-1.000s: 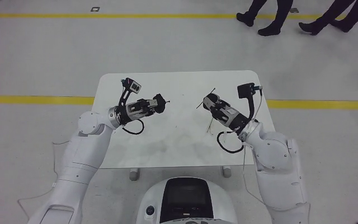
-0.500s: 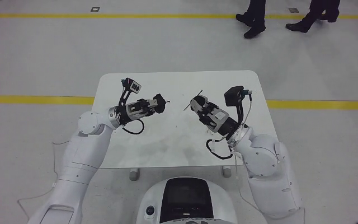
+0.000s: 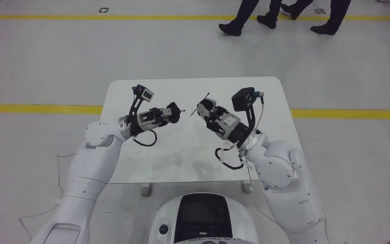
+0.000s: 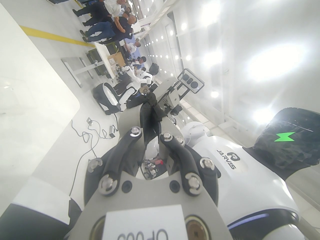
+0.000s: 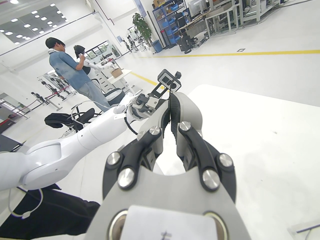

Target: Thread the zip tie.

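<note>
Zip tie [image 3: 195, 110] is too thin to trace.

You have one white table [image 3: 183, 152]. Over it you count two grippers: one left gripper [image 3: 175, 111] and one right gripper [image 3: 203, 108]. You have one thin black zip tie [image 3: 206, 97]. Two yellow floor lines [image 3: 49, 108] cross the room.

zip tie [image 5: 170, 96] black | table [image 3: 183, 152] white | floor stripes [image 3: 49, 108] yellow

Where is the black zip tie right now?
The thin black plastic zip tie is pinched in the right hand, held up above the white table, close to the left hand.
</note>
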